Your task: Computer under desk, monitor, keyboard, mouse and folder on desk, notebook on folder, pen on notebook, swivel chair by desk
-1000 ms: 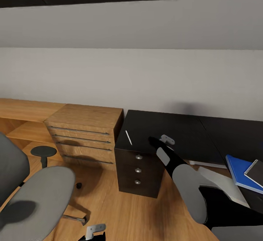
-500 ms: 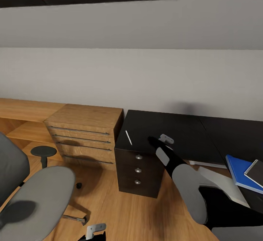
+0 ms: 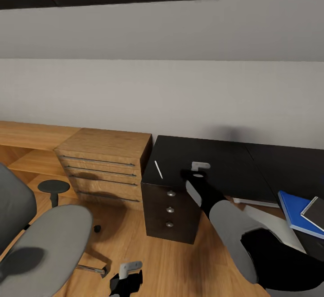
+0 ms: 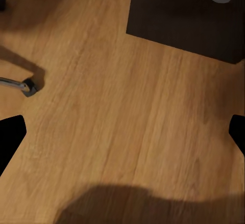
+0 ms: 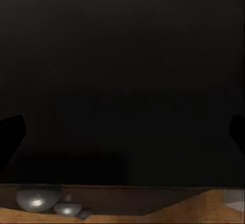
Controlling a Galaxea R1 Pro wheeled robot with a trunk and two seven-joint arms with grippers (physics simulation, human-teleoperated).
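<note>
Pen [image 3: 158, 169] on black desk [image 3: 216, 162], right gripper [image 3: 196, 169] just beside it

I count one black desk [image 3: 225, 162] under my right hand [image 3: 196, 171], with three round silver knobs [image 3: 170, 193] down the drawer front just below that hand, and one white pen [image 3: 158, 169] lying on the top just to its left. Well off to my right I see one blue folder [image 3: 291, 209] with one dark notebook [image 3: 316, 212] on it. Further left of the pen stands one wooden drawer chest [image 3: 105, 162] with four drawers, and near my left hand [image 3: 127, 276] there is one grey swivel chair [image 3: 45, 243], which makes two hands of mine in all.
</note>
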